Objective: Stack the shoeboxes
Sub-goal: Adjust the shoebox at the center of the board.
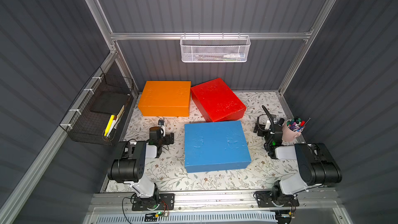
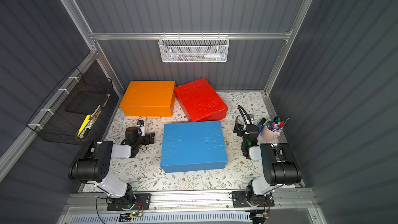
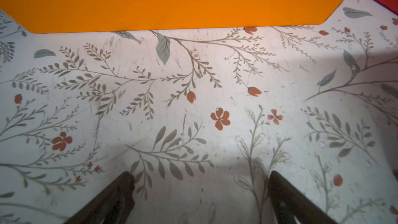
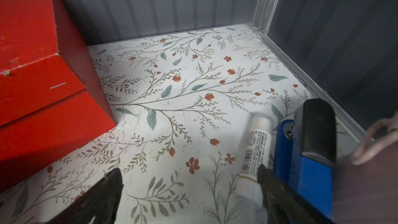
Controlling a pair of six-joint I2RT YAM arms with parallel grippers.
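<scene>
Three shoeboxes lie apart on the flowered mat in both top views. The orange shoebox (image 1: 164, 98) (image 2: 148, 98) is at the back left. Beside it, the red shoebox (image 1: 217, 100) (image 2: 200, 100) is turned at an angle, its lid sitting squarely. The blue shoebox (image 1: 216, 145) (image 2: 192, 145) is in the front middle. My left gripper (image 1: 165, 137) (image 3: 200, 174) is open over bare mat, just in front of the orange shoebox (image 3: 172, 1). My right gripper (image 1: 261, 128) (image 4: 189, 171) is open and empty, right of the red shoebox (image 4: 38, 72).
A white glue stick (image 4: 256, 154) and a blue and black tool (image 4: 310, 147) lie by my right finger. A pink cup of pens (image 1: 293, 130) stands at the right edge. A black wire basket (image 1: 97, 113) hangs on the left wall, a white mesh basket (image 1: 215, 49) on the back wall.
</scene>
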